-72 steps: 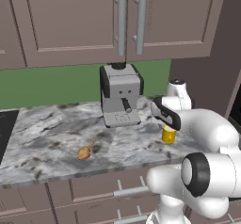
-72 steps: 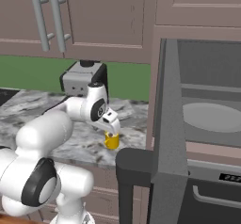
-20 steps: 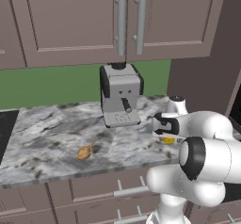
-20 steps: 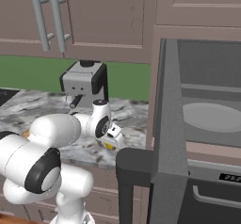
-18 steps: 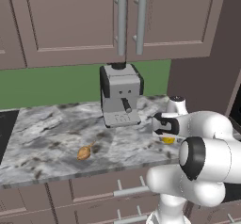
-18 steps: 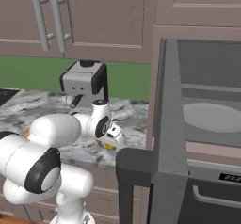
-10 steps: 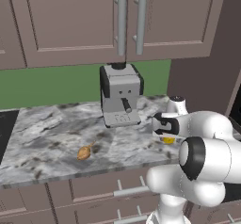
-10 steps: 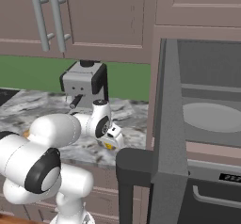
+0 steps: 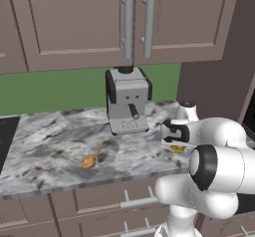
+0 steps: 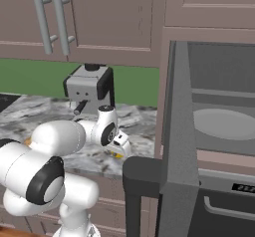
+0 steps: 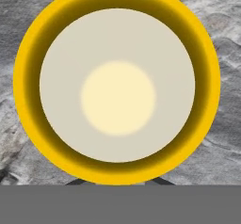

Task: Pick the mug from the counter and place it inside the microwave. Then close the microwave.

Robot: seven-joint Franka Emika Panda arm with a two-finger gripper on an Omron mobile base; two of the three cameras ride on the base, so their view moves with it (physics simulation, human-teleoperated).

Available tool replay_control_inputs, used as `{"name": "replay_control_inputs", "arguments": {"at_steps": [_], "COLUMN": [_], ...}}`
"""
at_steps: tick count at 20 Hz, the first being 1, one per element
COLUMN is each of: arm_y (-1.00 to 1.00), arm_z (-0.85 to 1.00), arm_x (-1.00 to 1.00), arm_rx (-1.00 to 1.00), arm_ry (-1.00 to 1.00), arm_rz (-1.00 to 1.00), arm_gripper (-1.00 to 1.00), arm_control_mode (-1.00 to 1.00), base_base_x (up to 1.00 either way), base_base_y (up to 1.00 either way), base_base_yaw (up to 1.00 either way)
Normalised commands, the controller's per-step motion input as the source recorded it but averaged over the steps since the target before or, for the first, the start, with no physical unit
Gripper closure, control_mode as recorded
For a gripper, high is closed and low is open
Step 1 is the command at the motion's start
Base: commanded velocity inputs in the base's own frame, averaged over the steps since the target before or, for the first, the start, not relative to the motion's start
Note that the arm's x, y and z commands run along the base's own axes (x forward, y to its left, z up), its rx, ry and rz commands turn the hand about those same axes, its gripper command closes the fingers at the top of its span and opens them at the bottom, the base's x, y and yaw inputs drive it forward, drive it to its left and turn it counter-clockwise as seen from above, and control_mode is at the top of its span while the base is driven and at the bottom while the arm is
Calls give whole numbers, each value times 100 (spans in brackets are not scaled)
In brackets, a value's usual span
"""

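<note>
Marbled counter (image 9: 60, 141), hand (image 10: 119, 149) atop mug (image 11: 116, 84)

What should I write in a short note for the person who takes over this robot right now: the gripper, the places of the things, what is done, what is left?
Gripper: down at the mug, shut; it looks closed on the mug, but the contact itself is hidden.
Mug: on the counter, right of the coffee machine, near the counter's right end; the hand view looks straight down into it.
Microwave: door wide open, glass plate inside with nothing on it.
Done: approach, and apparently the grasp.
Left: lift the mug, set it inside the microwave, close the door.
Also there: a brown food item on the counter, away from the mug.
</note>
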Motion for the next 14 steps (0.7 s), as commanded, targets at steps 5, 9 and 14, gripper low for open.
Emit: {"name": "replay_control_inputs", "arguments": {"at_steps": [5, 9, 14], "arm_y": [0, 0, 0], "arm_z": [0, 6, 52], "arm_x": [-1, -7, -37], "arm_rx": [0, 0, 0], "arm_ry": [0, -2, -11], "arm_rz": [0, 0, 0], "arm_gripper": [100, 100, 100], "arm_control_mode": [-100, -100, -100], "base_base_x": [0, 0, 0], "base_base_y": [0, 0, 0], "base_base_yaw": [0, 0, 0]}}
